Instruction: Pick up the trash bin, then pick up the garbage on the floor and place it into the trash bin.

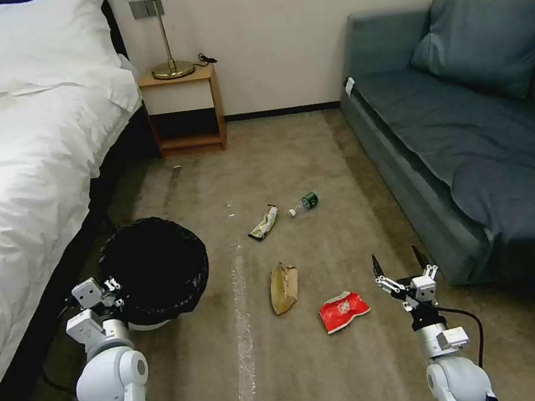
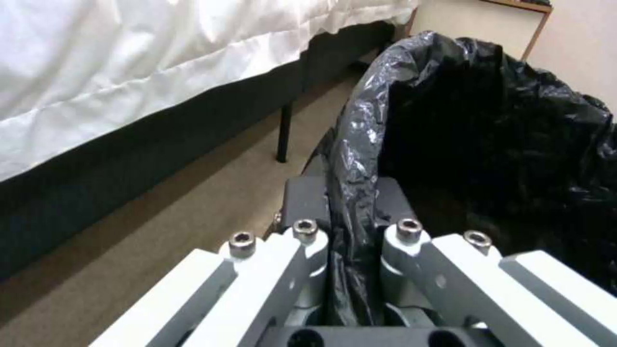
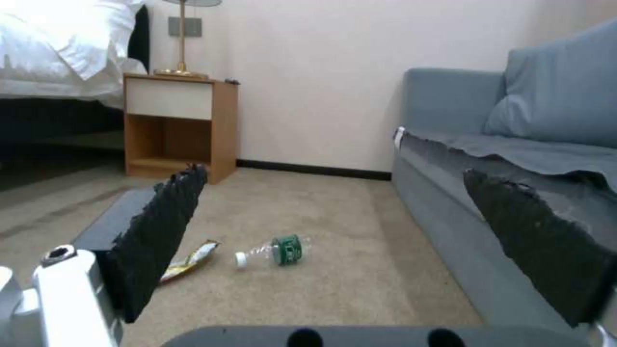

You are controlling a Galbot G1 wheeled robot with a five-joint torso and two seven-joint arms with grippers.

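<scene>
Left gripper point(image 1: 113, 288) is clamped on the near rim of the trash bin point(image 1: 158, 267), by the bed point(image 1: 13, 168); in the left wrist view its fingers point(image 2: 308, 202) pinch the black liner point(image 2: 360, 144) and rim between them. Bin sits at the left of the carpet point(image 1: 302, 367), close to the bed frame; can't tell if its base is on the floor. Right gripper point(image 1: 399, 263) hovers low with jaws spread wide, holding nothing, next to the sofa point(image 1: 472, 154), with the red snack packet point(image 1: 342, 310) just to its left on the floor. Brown paper bag point(image 1: 283, 287) lies left of the packet, between it and the bin. Farther out, yellow-black wrapper point(image 1: 264, 222) and small bottle point(image 1: 303, 203) lie side by side, apart from each other; right wrist view shows both ahead between the open fingers, wrapper point(image 3: 193, 259) and bottle point(image 3: 273, 250). Silvery tape strip point(image 1: 243, 348) runs along the carpet between bin and paper bag. Nightstand point(image 1: 184, 109) with a lamp point(image 1: 162, 23) stands against the back wall.
</scene>
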